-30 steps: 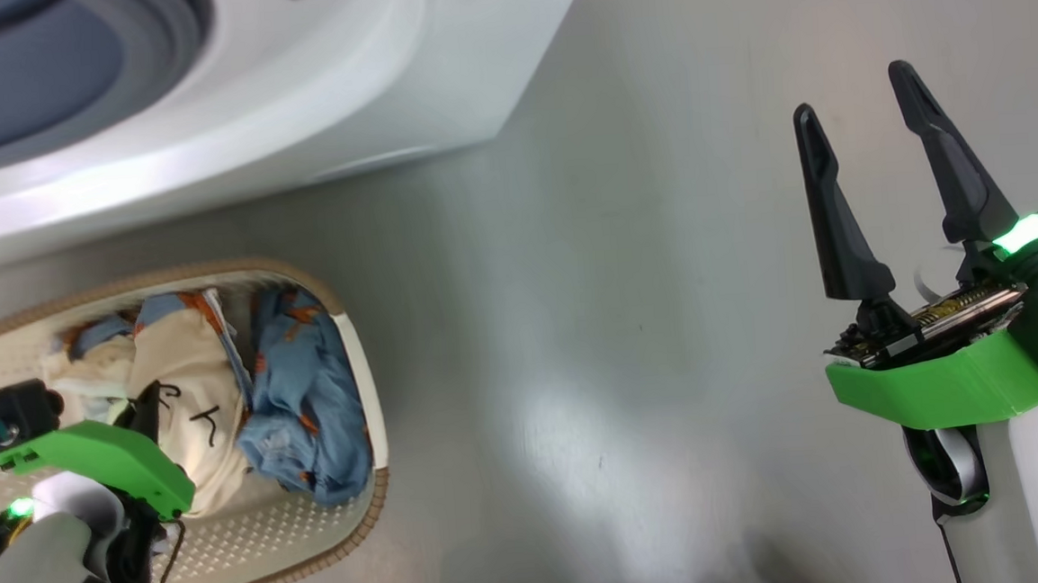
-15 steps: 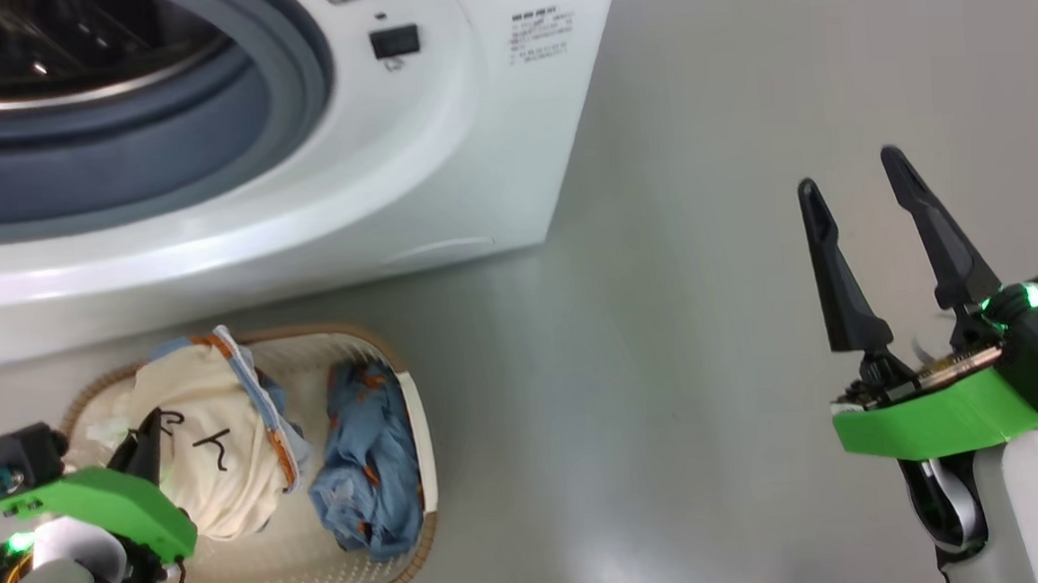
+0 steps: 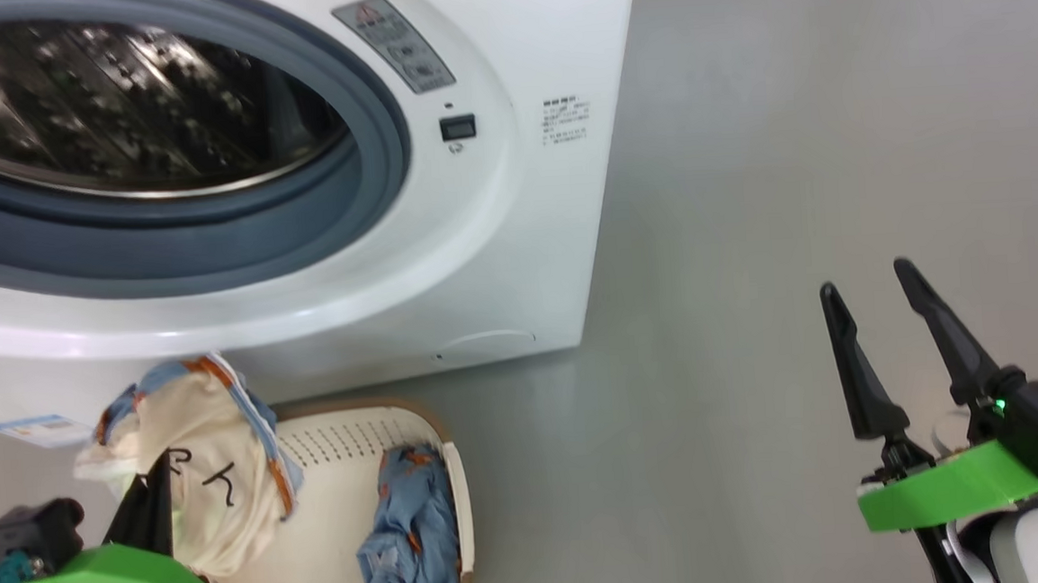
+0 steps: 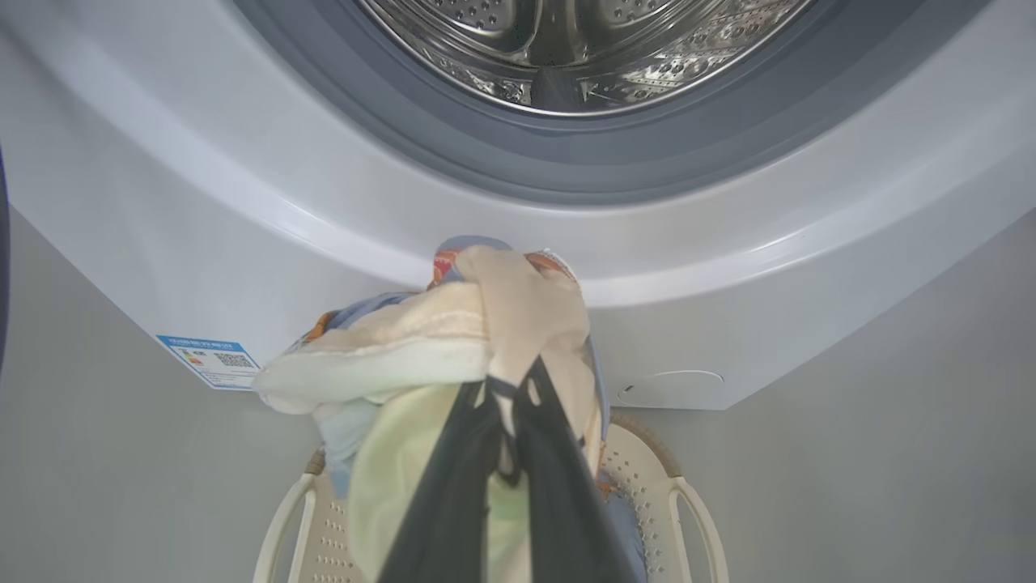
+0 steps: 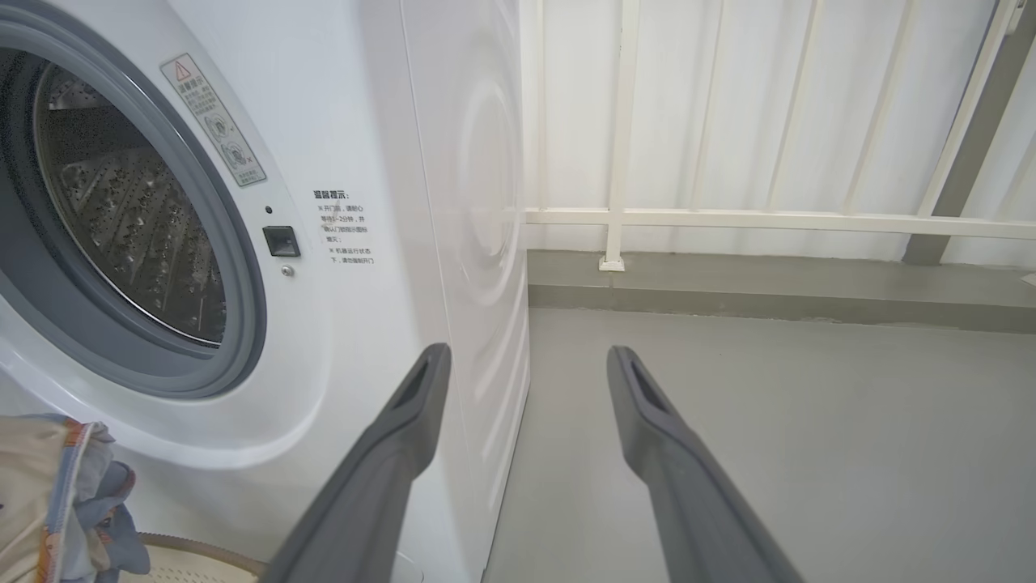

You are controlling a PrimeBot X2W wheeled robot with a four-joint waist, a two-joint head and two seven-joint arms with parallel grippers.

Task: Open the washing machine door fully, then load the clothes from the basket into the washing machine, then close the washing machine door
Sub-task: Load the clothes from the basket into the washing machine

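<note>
My left gripper [image 4: 510, 397] is pinched shut on a bundle [image 3: 196, 464] of clothes: cream cloth with black marks, with blue-and-orange fabric wrapped round it. The dark fingers [image 4: 453, 494] are buried in its folds. The bundle hangs lifted above the basket [image 3: 359, 409], in front of the washer [image 3: 516, 238], low on its front and just under the curved ring below the mouth. I cannot tell whether the cloth touches the panel. The basket sits on the floor [image 3: 791, 176] close against the washer's foot, and a blue garment [image 3: 412, 532] with orange print lies crumpled at its right end. Above, the mouth is open, showing the grey gasket [image 3: 367, 157] and the steel drum [image 3: 111, 109]. A blue label [image 4: 212, 360] sits to the left of the bundle and the round filter cap [image 4: 670, 387] to its right. My right gripper [image 3: 867, 279] hangs well off to the right over bare floor, fingers spread wide and empty, pointing past the washer's right front corner.
</note>
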